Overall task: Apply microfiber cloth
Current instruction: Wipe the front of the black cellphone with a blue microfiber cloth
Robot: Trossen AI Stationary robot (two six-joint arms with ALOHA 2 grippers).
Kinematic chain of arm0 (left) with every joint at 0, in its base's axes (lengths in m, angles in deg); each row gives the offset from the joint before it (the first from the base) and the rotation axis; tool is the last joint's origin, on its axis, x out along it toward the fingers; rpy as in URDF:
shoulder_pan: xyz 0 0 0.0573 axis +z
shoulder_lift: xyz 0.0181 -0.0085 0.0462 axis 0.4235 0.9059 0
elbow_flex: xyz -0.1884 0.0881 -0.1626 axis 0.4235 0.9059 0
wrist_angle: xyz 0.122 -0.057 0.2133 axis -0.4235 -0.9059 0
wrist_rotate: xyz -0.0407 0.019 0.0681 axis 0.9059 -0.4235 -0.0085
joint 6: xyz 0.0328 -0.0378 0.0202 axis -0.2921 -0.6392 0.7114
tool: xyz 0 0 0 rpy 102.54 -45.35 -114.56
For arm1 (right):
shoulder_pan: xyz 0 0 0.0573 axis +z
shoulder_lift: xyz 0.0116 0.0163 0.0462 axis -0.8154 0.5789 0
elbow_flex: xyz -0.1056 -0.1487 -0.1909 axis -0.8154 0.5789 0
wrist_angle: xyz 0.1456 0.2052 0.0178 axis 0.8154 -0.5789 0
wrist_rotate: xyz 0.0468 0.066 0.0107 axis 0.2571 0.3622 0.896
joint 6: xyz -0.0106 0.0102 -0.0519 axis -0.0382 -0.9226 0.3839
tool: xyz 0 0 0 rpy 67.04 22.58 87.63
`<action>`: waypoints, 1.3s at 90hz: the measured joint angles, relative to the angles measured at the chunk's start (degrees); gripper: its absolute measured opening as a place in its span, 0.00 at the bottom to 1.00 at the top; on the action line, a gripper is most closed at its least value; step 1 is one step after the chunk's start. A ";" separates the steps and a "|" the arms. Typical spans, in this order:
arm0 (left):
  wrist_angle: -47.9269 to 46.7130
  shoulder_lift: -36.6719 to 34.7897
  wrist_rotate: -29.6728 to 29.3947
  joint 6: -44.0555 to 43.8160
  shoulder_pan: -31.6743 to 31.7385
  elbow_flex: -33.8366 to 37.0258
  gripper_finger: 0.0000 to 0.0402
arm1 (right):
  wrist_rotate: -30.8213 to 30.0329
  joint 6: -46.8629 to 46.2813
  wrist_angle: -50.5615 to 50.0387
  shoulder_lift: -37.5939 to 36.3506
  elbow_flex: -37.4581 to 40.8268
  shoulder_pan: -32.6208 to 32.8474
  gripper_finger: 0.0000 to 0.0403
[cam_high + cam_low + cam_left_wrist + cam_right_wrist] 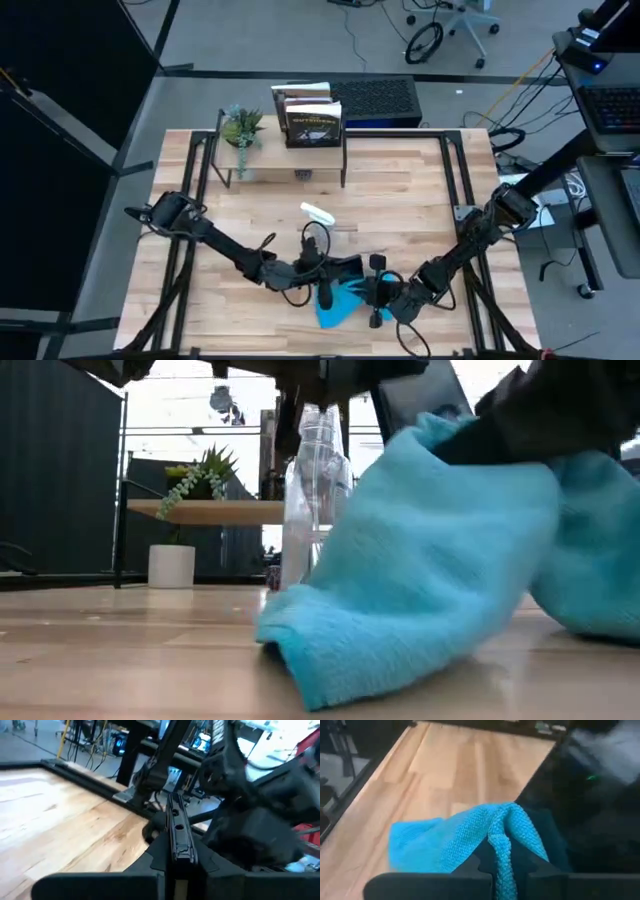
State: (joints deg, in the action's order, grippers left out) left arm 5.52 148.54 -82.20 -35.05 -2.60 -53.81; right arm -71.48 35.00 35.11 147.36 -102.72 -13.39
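Both arms are bunched at the near edge of the table (260, 200), and I'm working the right gripper (499, 865), whose jaws are pinched on a fold of the microfiber cloth (445, 845). The fabric rises in a ridge straight between the jaws and spreads forward of them, its far corner trailing on the wood; the low view shows that corner (330, 650) lying on the tabletop while the rest hangs lifted.

The left gripper (177, 837) has its jaws narrowed on a thin black phone (340, 266), held edge-on just ahead of them, with the right arm's bulk close beyond.

I judge the step to be bringing the cloth onto the phone's face. To do it well I would keep the pinch firm, steer the loose drape rather than the jaw tips against the dark slab, and have the left gripper hold it steady so light pressure does not twist it free. A small clear spray bottle (318, 500) stands just behind the cloth; a wide sweep could topple it, so I would favour short strokes.
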 joint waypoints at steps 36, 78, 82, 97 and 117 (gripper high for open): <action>-2.17 -1.44 0.20 2.47 -0.66 -0.12 0.03 | 1.63 7.75 0.66 -6.09 -3.03 2.73 0.00; -4.28 -1.44 1.05 2.70 -0.91 -0.01 0.03 | -12.16 22.19 -10.97 -14.38 -5.60 0.78 0.00; -4.42 -1.44 1.29 2.87 -0.84 -0.01 0.03 | -12.25 22.20 -11.03 -14.38 -5.60 0.54 0.00; -5.04 -1.41 1.30 4.36 -0.82 0.10 0.03 | -11.64 17.89 -14.30 -14.41 -5.69 -0.82 0.00; -5.80 -1.43 1.72 6.08 -0.77 0.23 0.03 | -7.37 3.62 -23.60 -12.65 -5.73 -0.91 0.00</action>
State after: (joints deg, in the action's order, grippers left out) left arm -0.27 147.11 -80.48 -28.97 -3.37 -53.58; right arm -78.85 38.62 11.51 134.71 -108.45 -14.29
